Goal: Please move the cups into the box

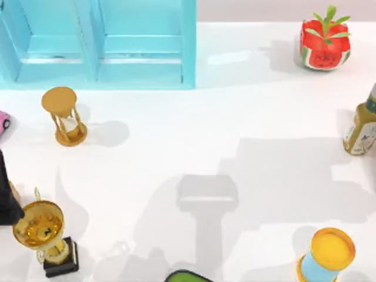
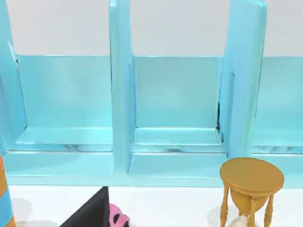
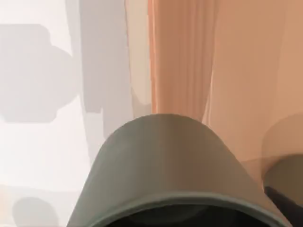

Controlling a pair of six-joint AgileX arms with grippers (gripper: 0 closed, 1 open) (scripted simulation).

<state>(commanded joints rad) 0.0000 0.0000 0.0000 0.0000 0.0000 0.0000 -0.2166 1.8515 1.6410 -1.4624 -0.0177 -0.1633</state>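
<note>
Our right wrist view shows a grey cup (image 3: 165, 165) close under the right end effector, rim toward the camera; we cannot tell whether that end effector pinches it. A dark piece of our left arm (image 1: 7, 194) sits at the bench's (image 1: 235, 117) left edge, its end effector state indeterminable. Ahead of it stand the blue box (image 2: 175, 142) and an hourglass (image 2: 251, 189), beside a trophy (image 1: 44, 232).

The top view looks down at a slant on the white table (image 1: 176, 129). The left wrist view faces the blue box (image 2: 175, 118) level and near, sharing the hourglass (image 1: 64, 116) (gold). The right wrist view presses against a grey cup (image 3: 165, 165).
</note>
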